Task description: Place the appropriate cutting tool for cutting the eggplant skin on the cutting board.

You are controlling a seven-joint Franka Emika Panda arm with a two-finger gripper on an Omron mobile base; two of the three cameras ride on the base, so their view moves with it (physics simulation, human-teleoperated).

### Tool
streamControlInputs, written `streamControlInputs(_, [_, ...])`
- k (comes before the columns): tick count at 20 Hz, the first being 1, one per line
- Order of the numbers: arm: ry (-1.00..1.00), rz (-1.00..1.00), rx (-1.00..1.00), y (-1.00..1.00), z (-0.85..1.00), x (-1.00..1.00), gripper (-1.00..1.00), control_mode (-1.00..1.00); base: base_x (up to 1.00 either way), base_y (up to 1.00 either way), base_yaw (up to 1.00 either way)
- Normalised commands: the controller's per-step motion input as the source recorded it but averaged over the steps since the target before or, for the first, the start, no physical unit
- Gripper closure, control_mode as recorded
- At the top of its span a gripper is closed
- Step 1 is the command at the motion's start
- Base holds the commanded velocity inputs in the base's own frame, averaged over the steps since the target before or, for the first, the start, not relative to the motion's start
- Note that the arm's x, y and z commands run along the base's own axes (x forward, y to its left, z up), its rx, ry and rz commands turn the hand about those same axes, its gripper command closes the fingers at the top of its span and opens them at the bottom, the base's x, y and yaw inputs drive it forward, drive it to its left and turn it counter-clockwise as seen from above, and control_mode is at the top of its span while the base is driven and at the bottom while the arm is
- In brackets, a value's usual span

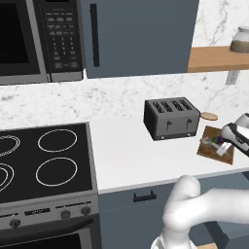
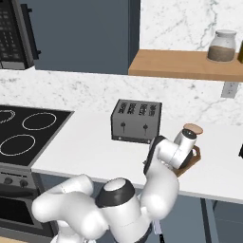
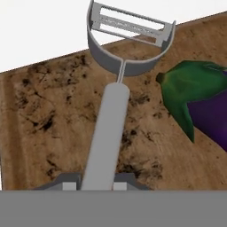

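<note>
Left base view: the claw [image 1: 224, 146] hangs over the cutting board [image 1: 212, 151] right of the toaster [image 1: 171, 117] on the white surface [image 1: 126, 151]. Hand view: the claw grasps the peeler [image 3: 108, 128] by its handle, above the board, beside the eggplant [image 3: 199, 99].

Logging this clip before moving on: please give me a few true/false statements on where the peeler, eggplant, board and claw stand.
1. The peeler is over the cutting board. True.
2. The eggplant lies on the stove. False: it lies on the board.
3. The claw grips the peeler's handle. True.
4. The toaster stands on the board. False: it stands on the counter beside it.
</note>
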Motion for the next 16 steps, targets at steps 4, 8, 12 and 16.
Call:
streamControlInputs(4, [0.02,0.00,0.00,0.02,-0.32,0.00,-1.00,-1.00,0.00,0.00,0.00])
streamControlInputs(8, [0.00,0.00,0.00,0.00,-0.15,0.00,-1.00,-1.00,0.00,0.00,0.00])
streamControlInputs(12, [0.00,0.00,0.00,0.00,0.00,-0.03,-1.00,-1.00,0.00,0.00,0.00])
streamControlInputs(16, [0.00,0.00,0.00,0.00,0.08,-0.37,-1.00,-1.00,0.00,0.00,0.00])
